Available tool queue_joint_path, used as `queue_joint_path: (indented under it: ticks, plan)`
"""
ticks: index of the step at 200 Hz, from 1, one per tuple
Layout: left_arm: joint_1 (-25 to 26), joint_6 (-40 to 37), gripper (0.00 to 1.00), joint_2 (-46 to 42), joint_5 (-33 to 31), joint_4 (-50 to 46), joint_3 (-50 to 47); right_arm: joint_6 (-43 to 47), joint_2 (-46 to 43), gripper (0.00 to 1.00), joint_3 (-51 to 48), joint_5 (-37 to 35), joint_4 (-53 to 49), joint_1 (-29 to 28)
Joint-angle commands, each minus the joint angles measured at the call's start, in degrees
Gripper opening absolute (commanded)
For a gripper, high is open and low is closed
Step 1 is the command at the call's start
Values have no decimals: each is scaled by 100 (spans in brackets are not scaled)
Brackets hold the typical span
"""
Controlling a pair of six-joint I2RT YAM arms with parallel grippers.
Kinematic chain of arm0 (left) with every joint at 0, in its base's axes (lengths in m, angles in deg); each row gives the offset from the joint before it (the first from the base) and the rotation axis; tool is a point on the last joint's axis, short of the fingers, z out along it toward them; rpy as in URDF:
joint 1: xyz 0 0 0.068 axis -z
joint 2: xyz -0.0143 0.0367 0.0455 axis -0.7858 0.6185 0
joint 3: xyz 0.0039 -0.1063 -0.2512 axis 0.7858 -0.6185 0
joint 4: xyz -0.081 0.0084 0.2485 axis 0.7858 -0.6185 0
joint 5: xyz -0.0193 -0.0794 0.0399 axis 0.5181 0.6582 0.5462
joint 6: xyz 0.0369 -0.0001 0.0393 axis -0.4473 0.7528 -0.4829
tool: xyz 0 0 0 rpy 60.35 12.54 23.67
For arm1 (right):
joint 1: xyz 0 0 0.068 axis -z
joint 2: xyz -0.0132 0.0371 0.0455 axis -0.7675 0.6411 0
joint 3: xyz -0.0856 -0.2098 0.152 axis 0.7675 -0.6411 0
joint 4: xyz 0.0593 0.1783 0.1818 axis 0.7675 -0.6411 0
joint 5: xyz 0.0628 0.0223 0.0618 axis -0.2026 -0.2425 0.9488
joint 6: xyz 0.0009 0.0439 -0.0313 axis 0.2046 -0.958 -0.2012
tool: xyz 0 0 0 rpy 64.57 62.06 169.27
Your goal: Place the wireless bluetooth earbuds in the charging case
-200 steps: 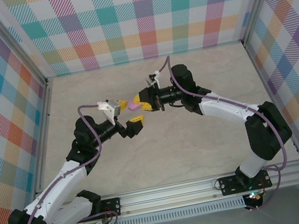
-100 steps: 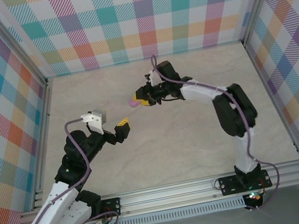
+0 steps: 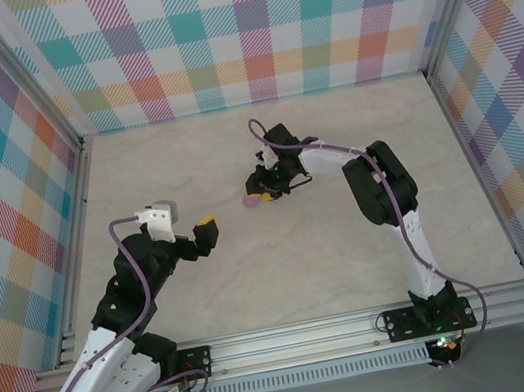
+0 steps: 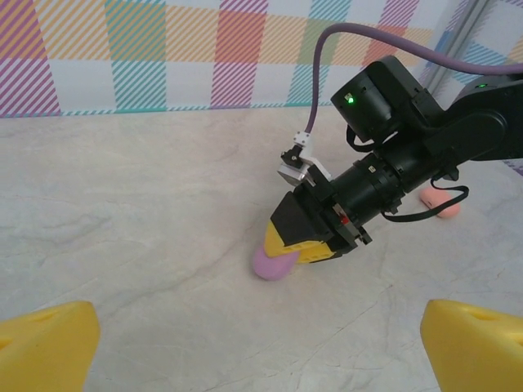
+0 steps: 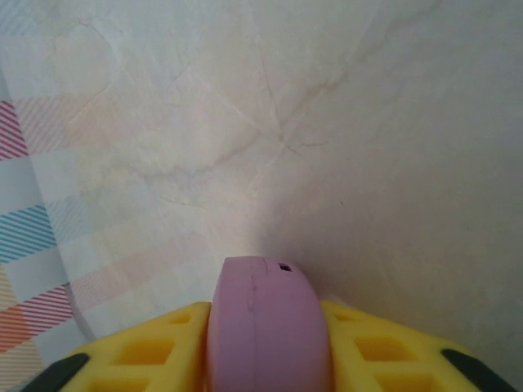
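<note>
R claw (image 5: 265,314) grips purple case (image 4: 274,263); L-wrist: orange piece (image 4: 437,202) behind.

No text, label, brand, number or sign can be read anywhere in these views.

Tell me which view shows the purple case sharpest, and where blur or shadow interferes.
Left wrist view: sharpest, purple case crisp in the right tool. Right wrist view: case close, slightly soft, table shaded at right. Top view: even light, case tiny.
</note>
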Motion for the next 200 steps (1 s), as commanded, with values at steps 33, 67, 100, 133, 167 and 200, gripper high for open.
queue_joint_path:
  ticks: [33,67,100,133,167,200]
  plan:
    - [-96,94,100,192,-21,153,-110,607,-177,48,60,-898,-867,-20]
    - [-123,85,100,311,33,179,-74,781,-356,51,134,-1174,-1078,-19]
    - [-197,-48,100,376,-29,67,16,1004,-727,53,118,-1465,-1212,-11]
    - [-470,-354,100,764,36,-113,419,1290,-1316,58,46,-2069,-1368,3]
    - [-826,-606,100,1307,173,-81,813,1647,-2241,73,-383,-2830,-1131,82]
    - [-1178,-781,100,1897,239,246,894,2041,-3277,100,-1239,-3673,-527,314]
